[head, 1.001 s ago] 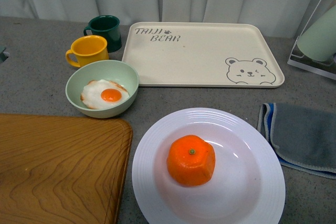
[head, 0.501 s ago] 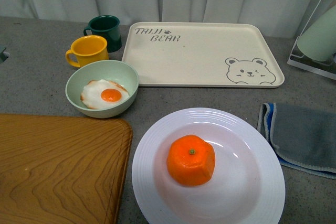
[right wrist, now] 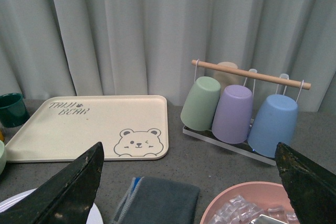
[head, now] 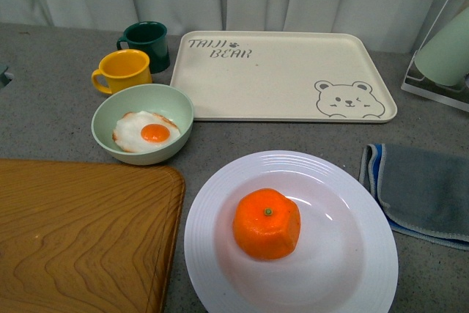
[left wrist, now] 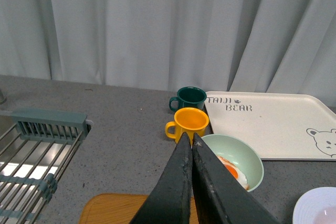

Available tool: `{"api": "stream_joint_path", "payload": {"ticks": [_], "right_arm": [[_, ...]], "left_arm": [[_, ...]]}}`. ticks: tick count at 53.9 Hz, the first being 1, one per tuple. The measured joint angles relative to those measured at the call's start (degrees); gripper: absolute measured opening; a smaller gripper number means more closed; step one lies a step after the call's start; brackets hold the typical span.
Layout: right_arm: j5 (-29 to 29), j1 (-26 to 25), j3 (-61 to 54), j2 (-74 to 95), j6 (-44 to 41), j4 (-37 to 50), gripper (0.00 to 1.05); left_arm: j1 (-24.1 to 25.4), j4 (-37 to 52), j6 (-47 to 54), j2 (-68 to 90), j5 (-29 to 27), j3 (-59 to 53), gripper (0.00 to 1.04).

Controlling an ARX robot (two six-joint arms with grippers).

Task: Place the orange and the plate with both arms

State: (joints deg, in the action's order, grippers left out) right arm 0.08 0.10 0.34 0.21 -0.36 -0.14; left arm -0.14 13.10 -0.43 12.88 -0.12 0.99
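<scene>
Currently: bright lumpy orange (head: pixel 267 223) centred in ridged white plate (head: pixel 220 254), 5 o'clock, between arms; left gripper (left wrist: pixel 191 145) pinched together, right gripper (right wrist: pixel 188 150) spread wide.

Bright, even light, sharp focus; faint glare (soft) on the plate (head: pixel 352 210).

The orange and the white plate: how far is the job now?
Done: the lumpy bright orange fruit sits in the large white ridged plate, on the grey counter before the cream bear tray. In hand: nothing; the left gripper is shut on nothing, the right gripper open, neither at the plate. Left: possibly nothing, unless the plate belongs on the tray.
</scene>
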Motion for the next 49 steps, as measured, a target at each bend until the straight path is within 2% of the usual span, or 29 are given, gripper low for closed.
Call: {"api": "stream_joint_path", "payload": {"ticks": [12,17,49], "right_arm": [[0.0,0.0,0.0,0.0,0.0,0.0,0.95],[0.0,0.0,0.0,0.0,0.0,0.0,0.95],[0.0,0.0,0.0,0.0,0.0,0.0,0.95]], "left_arm": [[0.0,-3.0,0.0,-3.0,0.0,0.0,0.04],[0.0,-12.1,0.0,-10.3,0.1,0.0,0.04],[0.0,-13.0,0.0,-12.6,0.1,0.0,0.04]]}}
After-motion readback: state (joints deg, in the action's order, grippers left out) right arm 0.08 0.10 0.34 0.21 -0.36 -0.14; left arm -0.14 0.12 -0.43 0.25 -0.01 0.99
